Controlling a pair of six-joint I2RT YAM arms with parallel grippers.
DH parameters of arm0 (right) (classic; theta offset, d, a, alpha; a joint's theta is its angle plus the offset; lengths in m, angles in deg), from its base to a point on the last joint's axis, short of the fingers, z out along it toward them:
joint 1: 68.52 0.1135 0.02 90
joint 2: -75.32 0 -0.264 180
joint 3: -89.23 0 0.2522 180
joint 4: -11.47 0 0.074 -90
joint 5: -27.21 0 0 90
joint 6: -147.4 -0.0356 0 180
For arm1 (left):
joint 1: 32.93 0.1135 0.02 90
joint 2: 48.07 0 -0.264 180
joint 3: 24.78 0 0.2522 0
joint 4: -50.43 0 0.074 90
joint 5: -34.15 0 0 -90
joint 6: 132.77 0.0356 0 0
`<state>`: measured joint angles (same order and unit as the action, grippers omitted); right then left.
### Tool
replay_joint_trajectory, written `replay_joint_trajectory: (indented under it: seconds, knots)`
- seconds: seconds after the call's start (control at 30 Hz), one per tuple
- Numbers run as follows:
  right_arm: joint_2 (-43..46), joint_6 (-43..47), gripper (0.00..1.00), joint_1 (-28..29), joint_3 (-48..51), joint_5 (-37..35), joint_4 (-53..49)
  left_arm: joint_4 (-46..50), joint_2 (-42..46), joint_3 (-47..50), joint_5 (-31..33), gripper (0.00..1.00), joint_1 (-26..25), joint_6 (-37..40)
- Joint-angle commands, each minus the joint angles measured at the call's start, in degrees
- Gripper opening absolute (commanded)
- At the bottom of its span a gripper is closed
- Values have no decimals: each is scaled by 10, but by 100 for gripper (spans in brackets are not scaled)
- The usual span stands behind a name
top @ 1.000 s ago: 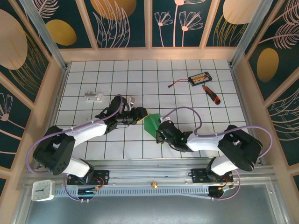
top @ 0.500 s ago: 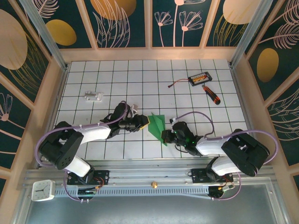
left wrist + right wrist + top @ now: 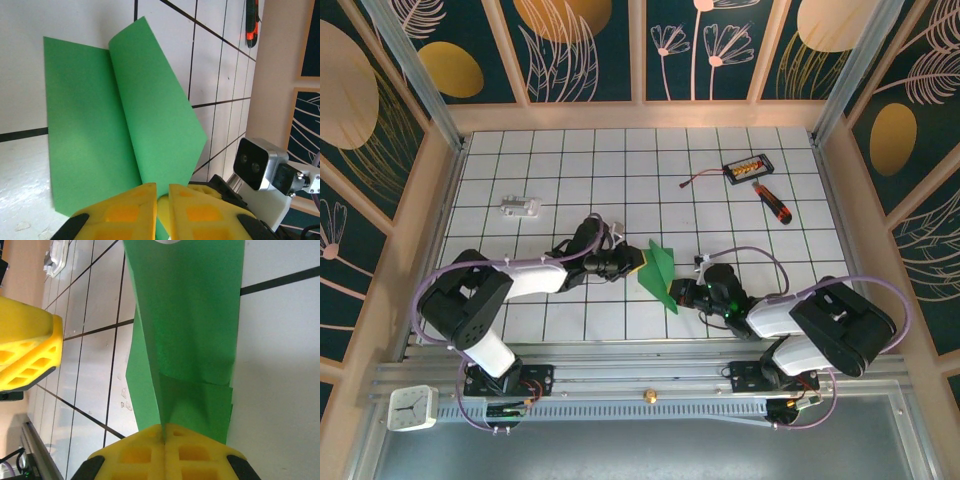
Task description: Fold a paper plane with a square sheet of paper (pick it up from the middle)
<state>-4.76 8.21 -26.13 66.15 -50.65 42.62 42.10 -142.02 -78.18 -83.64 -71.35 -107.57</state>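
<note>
the white tiled table (image 3: 620,150), ruled in black and fenced by pale wooden rails (image 3: 640,115), lies mostly bare, with the widest open room at the back and far left. we count two arms, the left arm (image 3: 525,281) and the right arm (image 3: 775,315), both reaching low towards the middle of the near half. between them lies the one bright-green paper sheet (image 3: 658,270), creased to a narrow pointed shape, one flap flat on the tiles and another standing up along the crease. the right end effector (image 3: 164,429) is clamped on the sheet's near end, its two yellow fingers (image 3: 200,457) pressed together over the raised crease. the left end effector (image 3: 162,186) sits just beside the sheet's left edge, its two yellow fingers (image 3: 125,215) clenched to a thin slit; from the right wrist a strip of bare tile shows between one finger and the paper, and we cannot tell whether it touches the sheet. well apart, near the back right corner, sit one small black box with orange parts (image 3: 747,167) and one black-and-orange screwdriver (image 3: 772,203). one small whitish piece (image 3: 520,207) lies alone at the left.
</note>
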Motion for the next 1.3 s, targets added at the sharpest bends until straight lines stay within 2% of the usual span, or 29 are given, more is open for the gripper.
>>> replay_joint_trajectory:
  seconds: [0.0,0.47,1.27]
  knots:
    - [-13,-32,0,-8,12,11,45,-21,-17,-21,3,13,-7,-2]
    - [-52,-57,0,-22,8,23,47,-1,-67,-66,-4,8,-20,23]
    - [-72,-53,0,-36,2,52,57,44,-108,-107,-9,10,-43,59]
